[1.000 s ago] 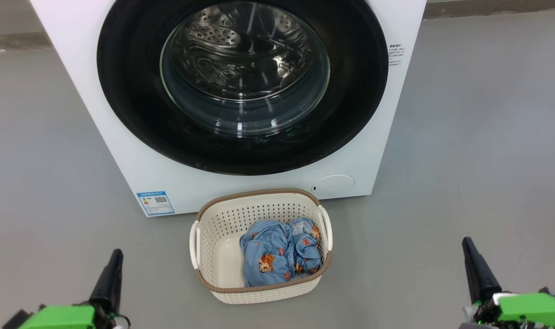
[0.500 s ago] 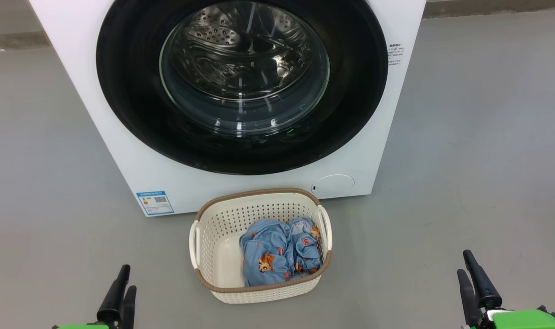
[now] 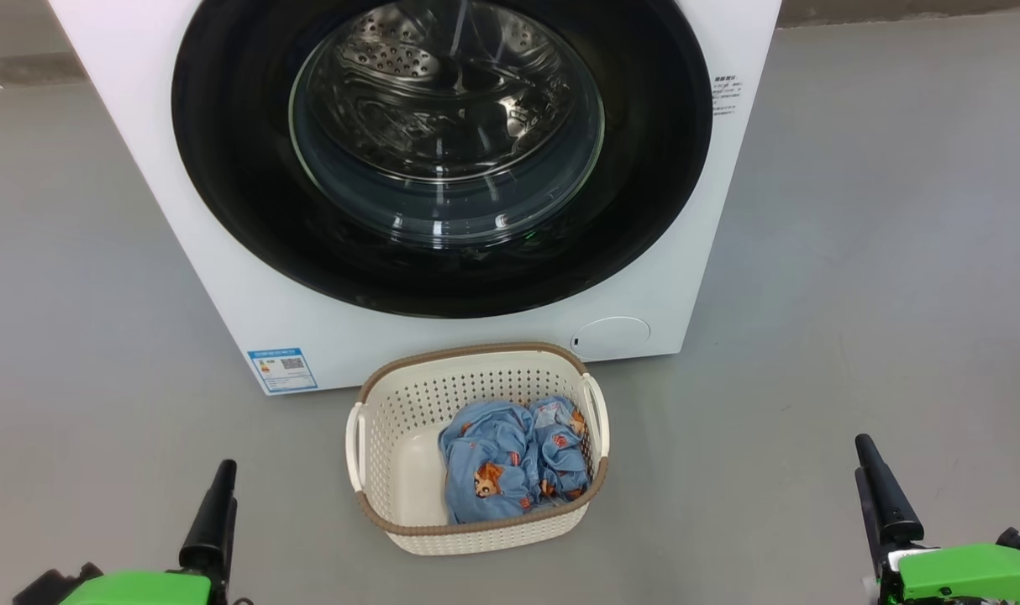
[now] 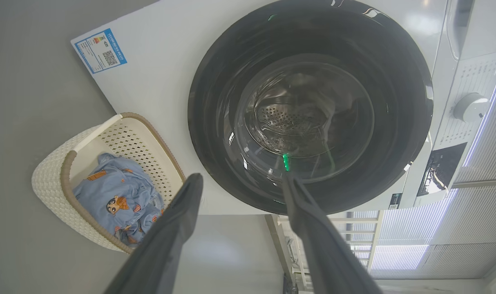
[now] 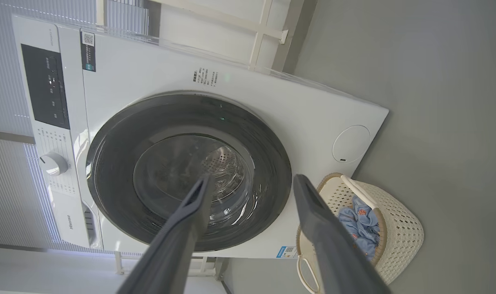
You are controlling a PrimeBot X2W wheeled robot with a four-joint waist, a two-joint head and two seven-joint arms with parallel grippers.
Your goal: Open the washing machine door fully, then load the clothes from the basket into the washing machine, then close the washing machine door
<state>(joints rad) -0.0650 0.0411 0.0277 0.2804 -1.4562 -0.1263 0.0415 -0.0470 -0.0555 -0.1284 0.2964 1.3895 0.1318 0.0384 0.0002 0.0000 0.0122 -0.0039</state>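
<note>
The washing machine door (image 3: 241,185) is shut against the washing machine (image 3: 224,294). The basket (image 3: 476,528) stands on the floor (image 3: 854,252) just before it, blue clothes (image 3: 510,462) inside. The left hand (image 4: 242,178) and right hand (image 5: 252,177) are both spread wide, holding nothing.

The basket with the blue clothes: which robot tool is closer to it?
Left. The left tool is a short way off the left side of the basket. The right tool is much farther out on the basket's right side. Neither touches it.
</note>
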